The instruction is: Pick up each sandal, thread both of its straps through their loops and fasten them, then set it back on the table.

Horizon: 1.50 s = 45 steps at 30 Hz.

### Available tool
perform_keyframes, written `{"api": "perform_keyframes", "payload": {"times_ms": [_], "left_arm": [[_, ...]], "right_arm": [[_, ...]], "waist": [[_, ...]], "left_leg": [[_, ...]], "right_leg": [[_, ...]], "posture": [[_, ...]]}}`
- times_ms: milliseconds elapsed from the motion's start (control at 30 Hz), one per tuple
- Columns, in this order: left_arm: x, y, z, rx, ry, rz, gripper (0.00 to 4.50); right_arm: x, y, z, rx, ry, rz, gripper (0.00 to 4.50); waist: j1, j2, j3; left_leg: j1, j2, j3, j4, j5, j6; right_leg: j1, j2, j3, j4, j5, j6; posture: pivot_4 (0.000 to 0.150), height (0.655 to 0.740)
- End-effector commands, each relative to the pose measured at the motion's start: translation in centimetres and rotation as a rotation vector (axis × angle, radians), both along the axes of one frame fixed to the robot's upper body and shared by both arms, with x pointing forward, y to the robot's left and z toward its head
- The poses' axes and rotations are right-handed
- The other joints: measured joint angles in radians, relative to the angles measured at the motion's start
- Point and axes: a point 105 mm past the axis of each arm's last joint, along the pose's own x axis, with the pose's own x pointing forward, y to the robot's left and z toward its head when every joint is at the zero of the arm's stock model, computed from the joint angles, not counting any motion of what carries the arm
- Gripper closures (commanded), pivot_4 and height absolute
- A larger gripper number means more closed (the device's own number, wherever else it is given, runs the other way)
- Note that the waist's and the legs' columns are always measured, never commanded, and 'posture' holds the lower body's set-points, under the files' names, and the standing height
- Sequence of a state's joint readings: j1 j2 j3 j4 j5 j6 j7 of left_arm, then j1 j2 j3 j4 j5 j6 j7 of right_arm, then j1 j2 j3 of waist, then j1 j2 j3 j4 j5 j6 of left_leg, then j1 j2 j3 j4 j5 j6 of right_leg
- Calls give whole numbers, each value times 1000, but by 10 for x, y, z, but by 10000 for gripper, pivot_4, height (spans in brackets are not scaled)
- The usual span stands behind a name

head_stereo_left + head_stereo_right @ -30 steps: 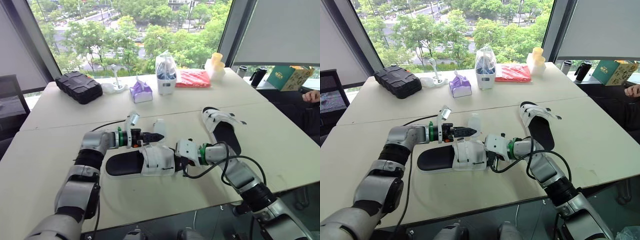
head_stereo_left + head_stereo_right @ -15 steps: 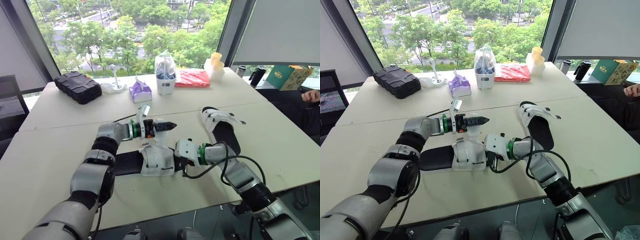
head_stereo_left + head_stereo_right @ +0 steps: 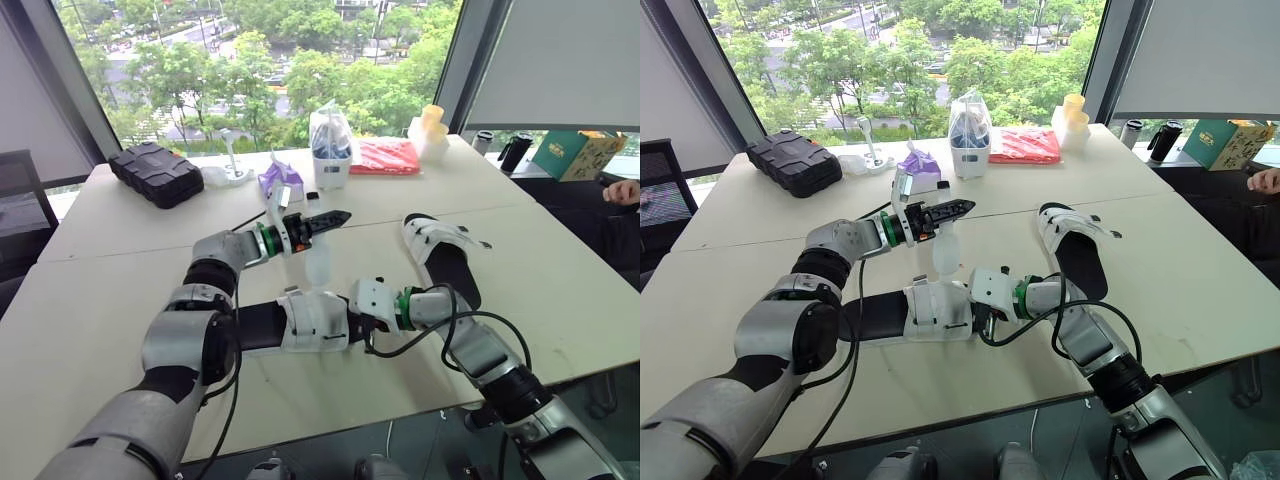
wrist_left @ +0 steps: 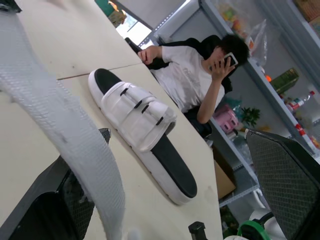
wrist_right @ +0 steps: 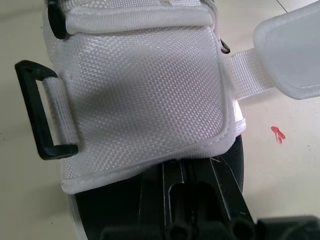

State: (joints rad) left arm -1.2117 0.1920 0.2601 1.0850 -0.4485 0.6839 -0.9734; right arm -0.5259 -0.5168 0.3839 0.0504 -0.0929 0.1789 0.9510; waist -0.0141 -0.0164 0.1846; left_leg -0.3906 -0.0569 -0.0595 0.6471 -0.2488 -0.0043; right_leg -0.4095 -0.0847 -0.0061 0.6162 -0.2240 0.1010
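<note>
Two-arm strap-fastening set-up, seen from the head and wrist cameras. The near sandal (image 3: 300,322), white upper on a black footbed, lies flat on the table (image 3: 120,290) between the two arms. One white strap (image 3: 318,262) stands up from its upper to the left gripper (image 3: 335,217), which hovers above the table with its fingertips pointing toward the robot's right. In the left wrist view its fingers (image 4: 45,210) stand well apart, and the strap lies across the inner pad of one of them; no pinch on it is visible. The right gripper (image 3: 358,320) touches the near sandal's end, and whether it grips the shoe cannot be told. The right wrist view shows the woven upper close up, with a black loop (image 5: 37,112) at its edge. The far sandal (image 3: 445,255), with both straps closed, lies flat just beyond the right arm.
</note>
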Motion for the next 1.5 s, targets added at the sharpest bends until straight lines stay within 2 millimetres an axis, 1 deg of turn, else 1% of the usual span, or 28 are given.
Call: {"api": "perform_keyframes", "payload": {"times_ms": [33,167,233,267,300,433,467,500,633,667,800,867,933,1033,1100,1200,1267,1367,1500], "left_arm": [[3,2,28,-36,-78,13,469],[3,3,28,-9,-95,11,469],[3,4,26,5,-101,10,5367],[2,5,25,5,-100,9,8852],[3,7,24,3,-95,18,13753],[0,12,21,7,-99,10,34370],[-2,13,23,6,-107,1,38826],[-3,14,24,6,-116,-6,44756],[-15,16,35,30,-212,-63,44756],[-21,16,38,54,-277,-89,44756],[-48,14,40,179,-485,-205,44756],[-72,12,46,226,-631,-298,44756],[-85,11,47,254,-711,-346,44756],[-106,9,42,304,-833,-408,44756],[-111,8,41,311,-864,-419,44756],[-126,7,34,368,-1010,-464,44756],[-133,6,31,382,-1073,-490,44756],[-152,3,18,439,-1249,-610,44756],[-165,1,2,477,-1422,-725,44756]], "right_arm": [[-2,-10,-25,-64,77,-39,45000],[-2,-10,-25,-65,78,-38,45000],[-2,-8,-25,-61,78,-36,45000],[-2,-8,-25,-61,78,-35,45000],[-2,-8,-25,-60,78,-35,45000],[-2,-7,-25,-60,78,-34,45000],[-2,-7,-25,-60,79,-34,45000],[-2,-8,-25,-61,79,-34,45000],[-3,-8,-25,-63,81,-33,45000],[-3,-8,-25,-64,82,-32,45000],[-3,-9,-26,-68,84,-27,45000],[-4,-9,-27,-70,88,-22,45000],[-4,-9,-27,-72,90,-19,45000],[-5,-9,-28,-76,94,-13,45000],[-5,-9,-28,-78,95,-10,45000],[-6,-10,-29,-89,100,1,45000],[-6,-10,-30,-95,101,6,45000],[-6,-12,-30,-112,99,19,45000],[-3,-12,-29,-117,96,24,45000]], "waist": [[0,0,0],[0,0,0],[0,0,0],[0,0,0],[0,0,0],[-1,0,0],[-2,0,0],[-1,0,0],[-1,0,0],[-2,0,0],[-1,0,0],[-2,0,0],[0,0,0],[0,1,0],[1,1,0],[0,1,0],[2,1,0],[2,1,0],[3,1,0]], "left_leg": [[0,0,0,0,0,0],[0,0,0,0,0,0],[0,0,0,0,0,0],[0,0,0,0,0,0],[0,0,0,0,0,0],[0,0,0,0,0,0],[0,0,0,0,0,0],[0,0,0,0,0,0],[0,0,0,0,0,0],[0,0,0,0,0,0],[0,0,0,-1,0,0],[0,0,0,-1,0,0],[0,0,0,-1,0,-1],[0,0,0,-1,0,-1],[0,0,0,-1,0,-1],[0,1,0,-1,0,0],[0,1,0,-2,0,0],[-1,1,0,-2,0,0],[-1,1,0,-2,0,0]], "right_leg": [[0,0,0,0,0,0],[0,0,0,0,0,0],[0,0,0,0,0,0],[0,0,0,0,0,0],[0,0,0,0,0,0],[0,0,0,0,0,0],[0,0,0,0,0,0],[0,0,0,0,0,0],[0,0,0,0,0,0],[0,0,0,0,0,0],[0,0,1,0,0,0],[-1,0,1,0,0,-1],[-1,-1,2,0,0,-1],[-1,-2,2,0,0,-1],[-1,-3,2,-1,0,-1],[-1,-3,2,-1,0,-1],[-1,-3,2,-1,0,-2],[-1,-3,2,-2,-1,-3],[-1,-3,2,-3,-2,-5]], "posture": [[1500,7400],[1500,7400],[1500,7400],[1500,7400],[1500,7400],[1500,7400],[1500,7400],[1500,7400],[1500,7400],[1500,7400],[1500,7400],[1500,7400],[1500,7400],[1500,7400],[1500,7400],[1500,7400],[1500,7400],[1500,7400],[1500,7400]]}}
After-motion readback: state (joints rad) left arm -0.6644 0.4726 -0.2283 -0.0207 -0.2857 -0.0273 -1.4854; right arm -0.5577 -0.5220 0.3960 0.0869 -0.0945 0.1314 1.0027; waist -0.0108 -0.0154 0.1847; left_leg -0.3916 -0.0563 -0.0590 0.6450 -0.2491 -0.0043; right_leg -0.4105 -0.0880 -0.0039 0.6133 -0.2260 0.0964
